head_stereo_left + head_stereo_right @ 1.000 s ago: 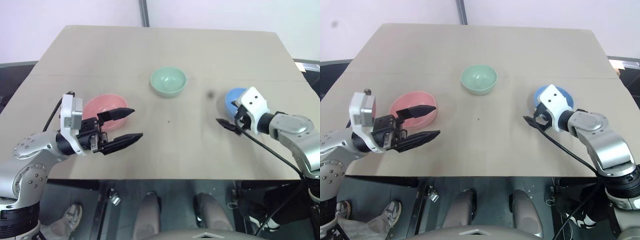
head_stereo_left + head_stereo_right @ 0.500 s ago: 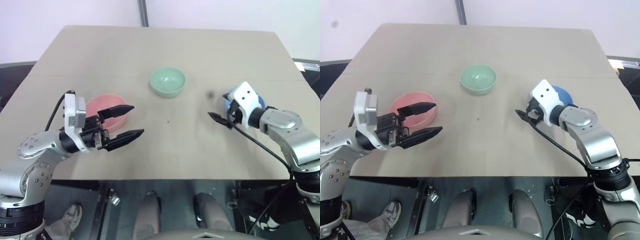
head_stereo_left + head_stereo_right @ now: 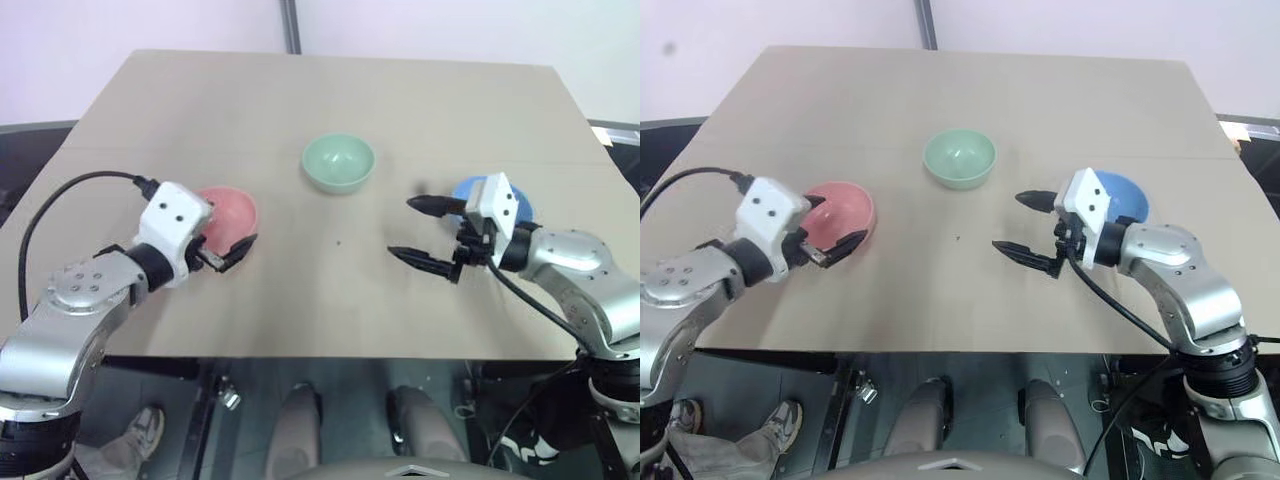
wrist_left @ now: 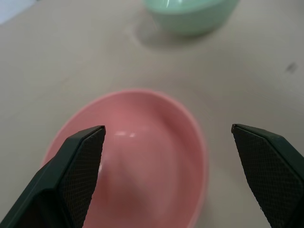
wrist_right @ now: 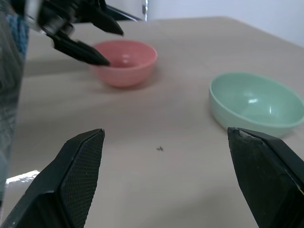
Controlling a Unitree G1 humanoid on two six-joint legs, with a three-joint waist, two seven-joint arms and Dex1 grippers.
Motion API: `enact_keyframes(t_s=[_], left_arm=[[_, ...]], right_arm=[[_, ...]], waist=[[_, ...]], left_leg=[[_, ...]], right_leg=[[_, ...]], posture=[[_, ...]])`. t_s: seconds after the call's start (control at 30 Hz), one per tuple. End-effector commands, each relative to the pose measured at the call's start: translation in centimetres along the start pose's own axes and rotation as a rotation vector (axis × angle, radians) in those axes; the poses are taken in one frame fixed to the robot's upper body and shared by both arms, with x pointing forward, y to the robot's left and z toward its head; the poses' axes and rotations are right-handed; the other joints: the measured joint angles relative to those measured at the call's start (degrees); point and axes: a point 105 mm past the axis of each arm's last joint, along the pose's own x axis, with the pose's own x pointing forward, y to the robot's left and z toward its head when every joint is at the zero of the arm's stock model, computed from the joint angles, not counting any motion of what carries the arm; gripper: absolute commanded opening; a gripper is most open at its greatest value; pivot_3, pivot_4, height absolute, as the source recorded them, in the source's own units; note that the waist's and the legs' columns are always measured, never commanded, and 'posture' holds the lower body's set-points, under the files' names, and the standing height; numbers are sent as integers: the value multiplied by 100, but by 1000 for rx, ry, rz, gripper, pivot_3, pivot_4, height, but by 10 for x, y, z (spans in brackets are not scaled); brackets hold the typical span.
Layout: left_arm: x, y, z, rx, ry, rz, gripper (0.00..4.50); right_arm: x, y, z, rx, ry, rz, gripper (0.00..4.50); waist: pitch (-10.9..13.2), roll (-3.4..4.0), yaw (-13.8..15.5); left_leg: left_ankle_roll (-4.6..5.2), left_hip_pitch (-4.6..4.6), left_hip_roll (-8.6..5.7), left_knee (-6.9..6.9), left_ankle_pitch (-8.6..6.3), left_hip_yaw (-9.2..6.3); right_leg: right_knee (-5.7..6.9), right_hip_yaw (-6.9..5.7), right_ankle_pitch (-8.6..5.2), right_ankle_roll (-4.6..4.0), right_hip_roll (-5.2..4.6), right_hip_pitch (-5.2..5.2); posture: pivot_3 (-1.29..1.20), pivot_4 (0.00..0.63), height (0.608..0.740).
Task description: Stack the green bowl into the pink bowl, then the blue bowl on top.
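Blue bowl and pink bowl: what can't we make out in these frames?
- Blue bowl: near side hidden by the right claw's white housing in both eye views.
- Pink bowl: near rim covered by the left claw in the eye views; cut off by the frame edge in the left wrist view.

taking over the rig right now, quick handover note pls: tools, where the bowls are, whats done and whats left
Left tool: open, empty, at the pink bowl, fingers either side of its near rim.
Right tool: open, empty, above the table, pointing toward the middle, just in front of the blue bowl.
Green bowl: alone, centre of the table, farther back.
Done: nothing stacked; all three bowls stand apart.
Left: green bowl into pink bowl, then blue bowl on top.
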Motion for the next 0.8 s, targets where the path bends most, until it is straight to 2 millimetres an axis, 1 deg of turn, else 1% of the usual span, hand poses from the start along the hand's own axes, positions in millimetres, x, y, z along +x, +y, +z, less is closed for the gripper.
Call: enact_keyframes(t_s=[0.03,0.17,0.23,0.33,0.43,0.47,0.57,0.6,0.63,0.67,0.77,0.8], left_arm=[[1,-8,3,82,70,-10,4500],[3,-13,-2,93,146,-33,4500],[5,-11,-5,94,187,-28,4500],[7,-9,-16,98,267,-20,4500],[10,-12,-13,113,262,-41,3727],[11,-13,-12,116,255,-49,3256],[13,-15,-12,128,252,-68,1582],[14,-14,-13,141,251,-71,1119],[14,-14,-13,150,248,-74,481],[16,-14,-11,158,237,-81,99],[19,-20,0,166,177,-128,43],[20,-24,8,182,140,-156,43]], right_arm=[[-9,9,20,-74,-67,39,4478],[-16,13,22,-97,-74,44,4478],[-17,14,21,-104,-64,37,4478],[-19,14,19,-114,-49,17,4478],[-20,14,19,-118,-45,5,4500],[-20,14,18,-121,-41,1,4500],[-19,13,18,-124,-37,-10,4500],[-20,13,18,-126,-34,-16,4500],[-20,12,18,-127,-31,-21,4500],[-20,12,17,-128,-28,-25,4500],[-21,12,17,-129,-21,-37,4500],[-22,11,17,-131,-18,-44,4500]], waist=[[2,5,-16],[3,5,-36],[3,5,-24],[2,5,-22],[2,4,-22],[3,4,-22],[3,4,-21],[3,4,-22],[3,4,-22],[3,4,-21],[3,4,-17],[2,4,-8]], left_leg=[[0,1,0,0,0,1],[0,2,1,-4,0,1],[0,0,1,-3,0,0],[0,0,0,0,0,1],[0,0,-1,6,0,1],[0,0,-1,8,0,2],[0,0,-1,10,0,1],[0,1,-1,11,0,1],[0,1,-1,12,0,1],[0,1,-1,12,0,1],[0,1,-1,15,0,1],[0,1,-1,15,0,1]], right_leg=[[3,1,0,0,0,0],[10,1,-1,-2,2,-4],[10,1,-1,-2,2,-4],[11,2,-1,-1,1,-4],[13,3,-1,-1,1,-3],[16,3,-1,-1,1,-3],[24,3,-1,-1,1,-4],[25,3,-1,-1,1,-4],[26,3,-1,-1,1,-4],[27,3,-1,-1,1,-4],[29,3,-1,-1,1,-4],[30,3,-2,-1,1,-4]], posture=[[0,150,740],[0,150,740],[0,150,740],[0,150,740],[0,150,740],[0,150,740],[0,150,740],[0,150,740],[0,150,740],[0,150,740],[0,150,740],[0,150,740]])
